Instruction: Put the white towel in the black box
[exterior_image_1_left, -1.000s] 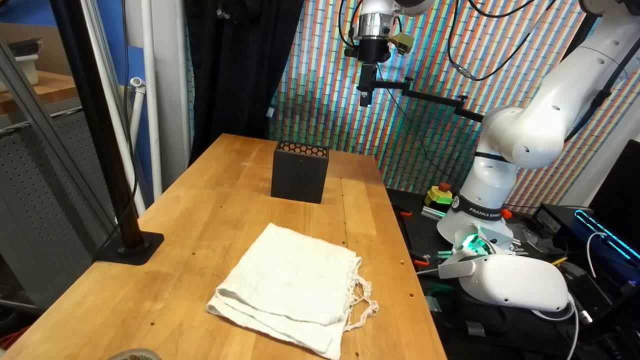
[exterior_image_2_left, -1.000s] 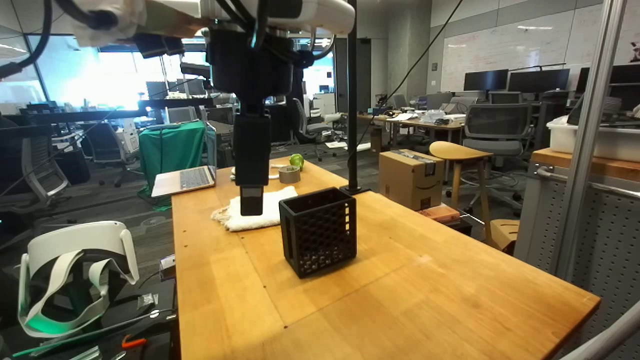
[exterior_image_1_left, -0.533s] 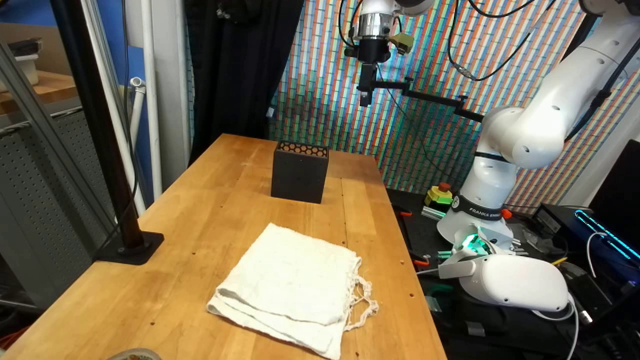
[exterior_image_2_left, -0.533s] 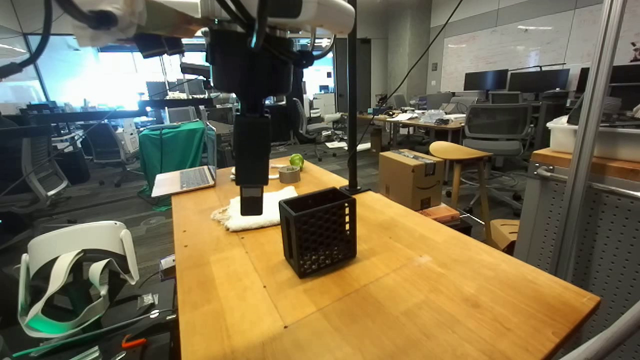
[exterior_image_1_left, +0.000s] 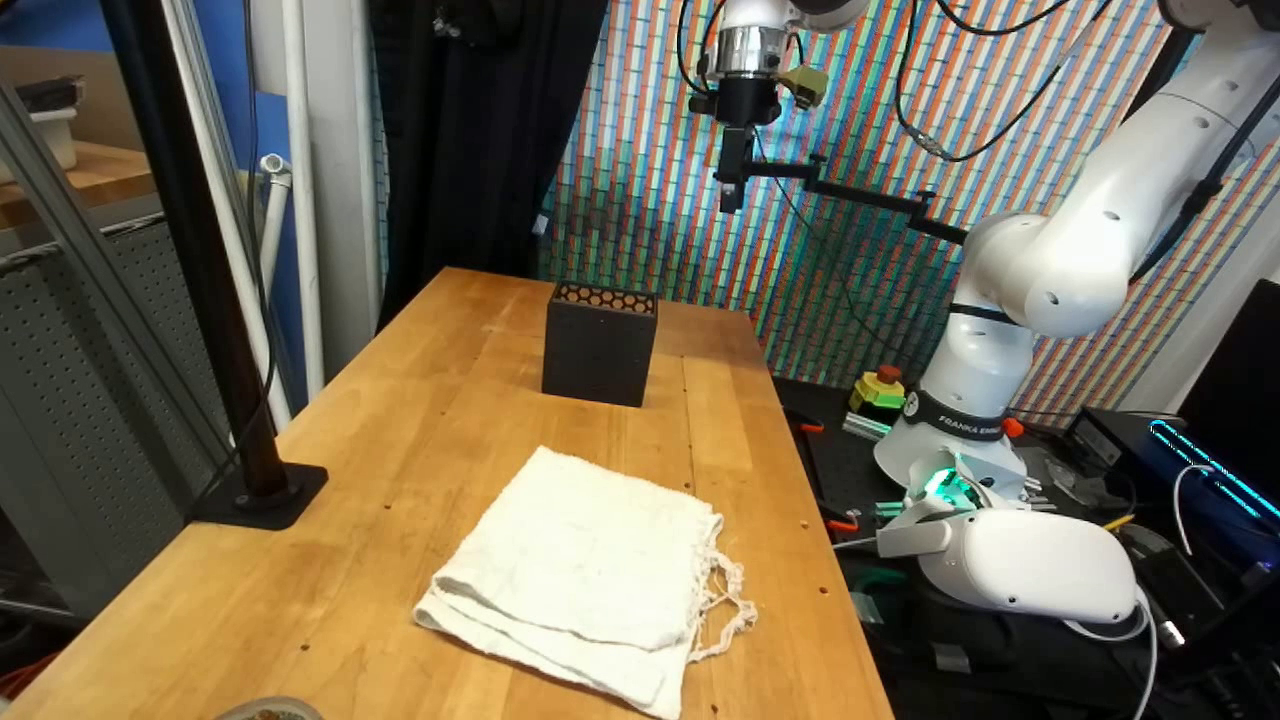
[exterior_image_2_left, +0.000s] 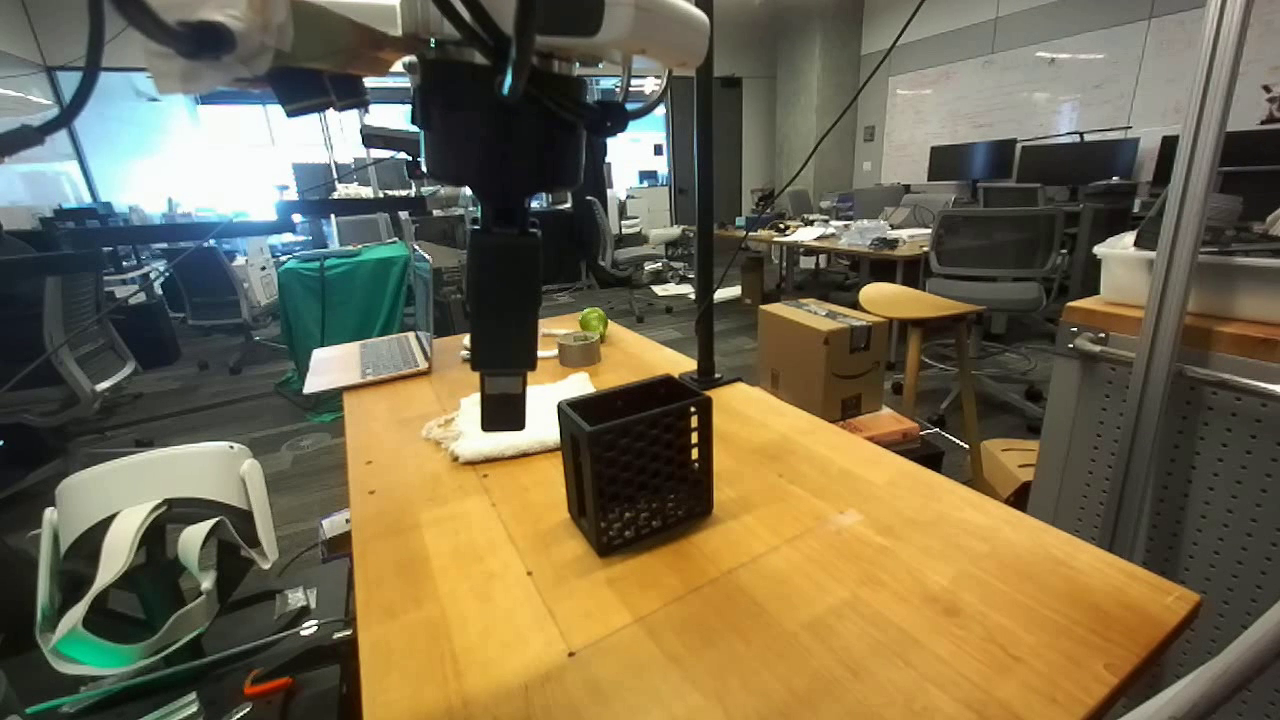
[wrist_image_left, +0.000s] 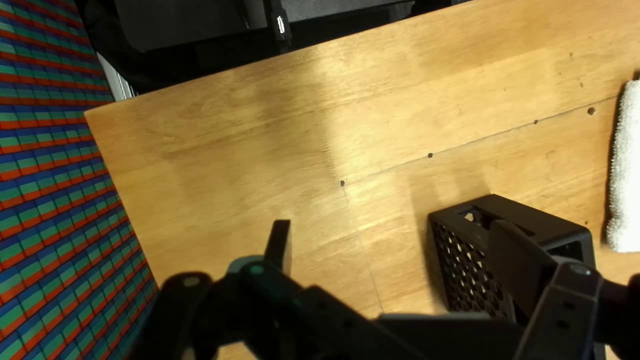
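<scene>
The white towel (exterior_image_1_left: 580, 560) lies folded and flat on the wooden table, its stringy frayed edge toward the robot base side. In an exterior view the white towel (exterior_image_2_left: 545, 410) is partly covered by my gripper (exterior_image_2_left: 503, 400). A black box (exterior_image_1_left: 598, 350) with hexagonal cut-outs stands upright on the table, apart from the cloth. Its top looks open in an exterior view of the black box (exterior_image_2_left: 640, 480). My gripper (wrist_image_left: 390, 225) hangs high above the table, jaws wide apart, nothing between them. One finger overlaps the black box (wrist_image_left: 515, 204) in the wrist view; only a strip of white towel (wrist_image_left: 629, 170) shows there.
A black pole (exterior_image_1_left: 262, 470) rises from the table's edge. At the far end are a laptop (exterior_image_2_left: 375, 358), a tape roll (exterior_image_2_left: 578, 348) and a green object (exterior_image_2_left: 593, 321). A white headset (exterior_image_1_left: 1040, 565) sits beside the robot base.
</scene>
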